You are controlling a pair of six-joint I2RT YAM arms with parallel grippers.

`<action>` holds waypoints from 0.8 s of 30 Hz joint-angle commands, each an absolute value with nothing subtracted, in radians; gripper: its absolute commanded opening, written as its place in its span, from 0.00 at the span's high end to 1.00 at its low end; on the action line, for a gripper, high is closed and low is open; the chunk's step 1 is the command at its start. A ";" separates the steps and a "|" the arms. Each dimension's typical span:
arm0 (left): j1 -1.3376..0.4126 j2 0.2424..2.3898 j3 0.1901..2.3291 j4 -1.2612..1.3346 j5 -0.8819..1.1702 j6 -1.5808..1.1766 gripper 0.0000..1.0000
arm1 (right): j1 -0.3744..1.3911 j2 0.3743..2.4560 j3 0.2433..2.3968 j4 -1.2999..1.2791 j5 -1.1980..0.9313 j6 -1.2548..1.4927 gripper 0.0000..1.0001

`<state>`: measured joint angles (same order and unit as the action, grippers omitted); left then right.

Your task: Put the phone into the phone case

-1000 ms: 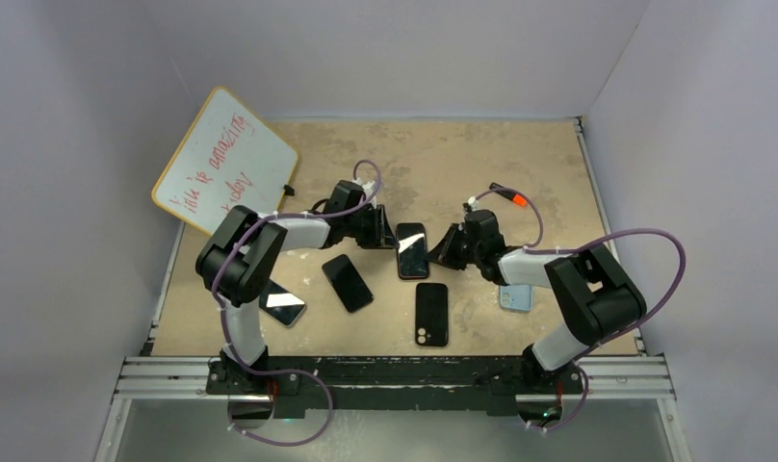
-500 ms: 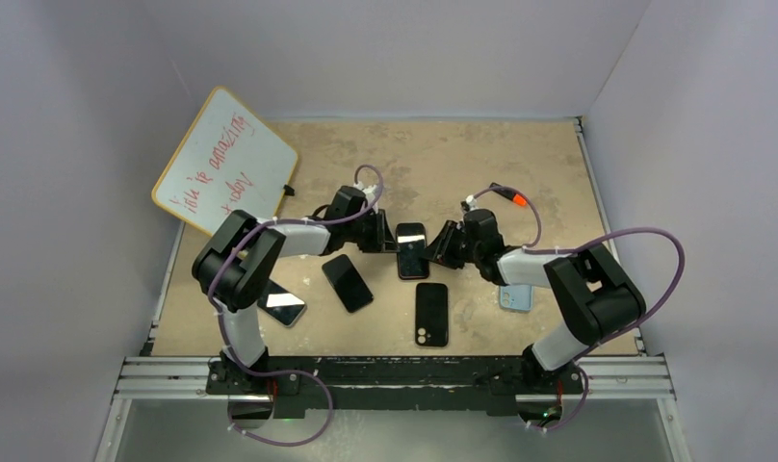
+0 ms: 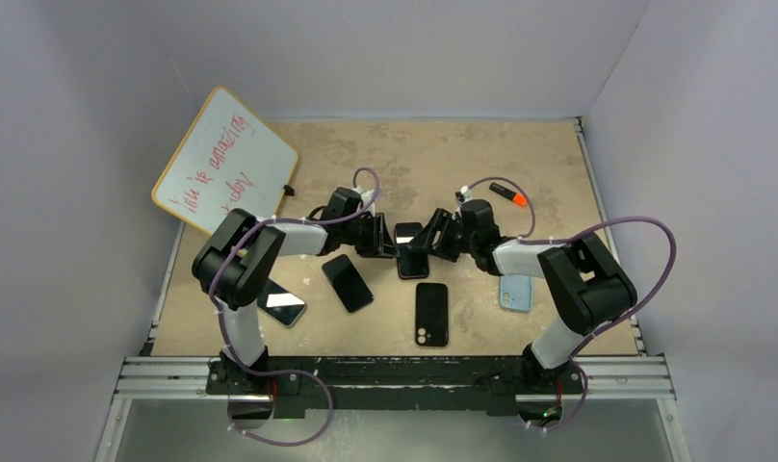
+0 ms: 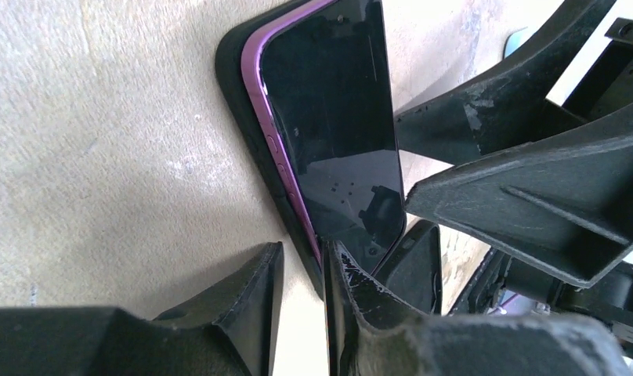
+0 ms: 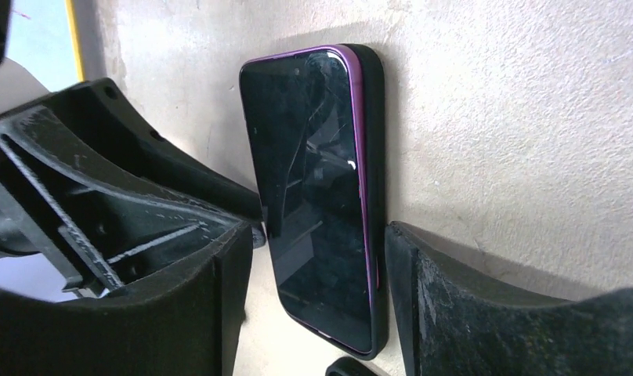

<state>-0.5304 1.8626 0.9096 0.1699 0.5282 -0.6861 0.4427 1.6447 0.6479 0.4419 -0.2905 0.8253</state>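
From above, we see two arms bent inward over a tan tabletop [image 3: 520, 154], meeting mid-table at a dark phone [image 3: 410, 252] that lies flat, screen up. The left end effector [image 3: 383, 241] sits at the phone's left edge and the right end effector [image 3: 433, 241] at its right edge. Nearer the arm bases lie a second phone [image 3: 348, 282], a third phone [image 3: 285, 305], a black phone case, and a light blue case [image 3: 516, 292]. A whiteboard [image 3: 226, 164] leans at far left. In the left wrist view, the phone has a purple rim and rests in a black phone case [image 4: 229, 63], and its buttoned side shows above the case wall. The left fingers [image 4: 235, 305] are only narrowly apart, with the case's edge in the gap between them. In the right wrist view, the right fingers [image 5: 446, 305] are spread wide, one close beside each long edge of the phone and case.
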 commanded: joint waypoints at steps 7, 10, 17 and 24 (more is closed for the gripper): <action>-0.524 1.900 0.936 0.130 0.530 -0.609 0.84 | 0.439 1.683 0.632 0.679 -0.542 0.937 0.35; -0.501 1.887 0.927 0.124 0.536 -0.614 0.84 | 0.438 1.673 0.617 0.802 -0.604 1.012 0.35; -0.488 1.866 0.928 0.101 0.542 -0.598 0.82 | 0.439 1.686 0.568 0.960 -0.645 1.079 0.36; -0.487 1.859 0.919 0.094 0.528 -0.586 0.82 | 0.439 1.705 0.557 0.875 -0.610 1.017 0.37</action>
<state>-0.4843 1.8717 0.9188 0.0856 0.5873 -0.6296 0.4244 1.6909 0.5636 0.8810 -0.5575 1.0325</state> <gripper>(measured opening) 0.180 0.637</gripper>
